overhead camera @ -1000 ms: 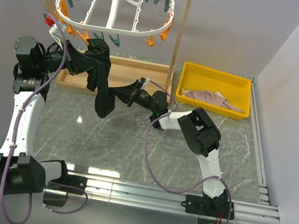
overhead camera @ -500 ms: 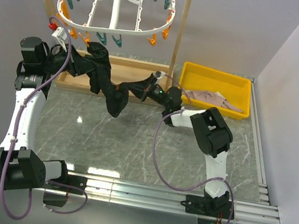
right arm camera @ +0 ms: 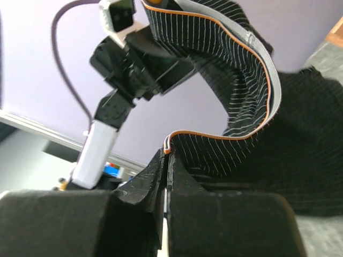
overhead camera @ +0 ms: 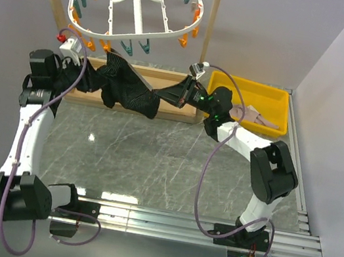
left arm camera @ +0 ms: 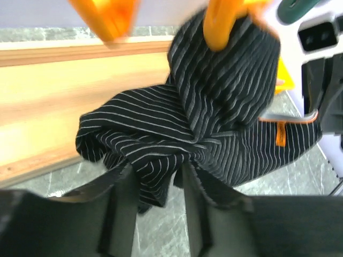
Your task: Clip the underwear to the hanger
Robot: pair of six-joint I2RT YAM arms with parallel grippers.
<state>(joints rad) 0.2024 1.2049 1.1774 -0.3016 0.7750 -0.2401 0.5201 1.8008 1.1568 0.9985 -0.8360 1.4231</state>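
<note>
The underwear (overhead camera: pixel 125 90) hung in the air just below the near rim of the hanger (overhead camera: pixel 137 12), stretched between the two arms with its long axis running side to side along that rim. The left gripper (left arm camera: pixel 155 187) was partly open around a bunched fold at the end under the hanger's left part. The right gripper (right arm camera: pixel 165 160) was pinched tight on the orange-edged waistband at the end under the hanger's right part. From the left gripper the cloth rose into a peak toward the hanger. There an orange peg (left arm camera: pixel 222 21) on the near rim sat over the top of the fabric, though the wrist view did not show whether it had bitten or only touched. The small orange tag (left arm camera: pixel 280 134) lay lower, toward the right gripper's side. The left gripper looked the nearer to the pegs, so the next move likely turned on lifting that peak straight up into a peg's mouth while the right held the span taut. The risk seemed to be the thick fold slipping out of the peg.
</note>
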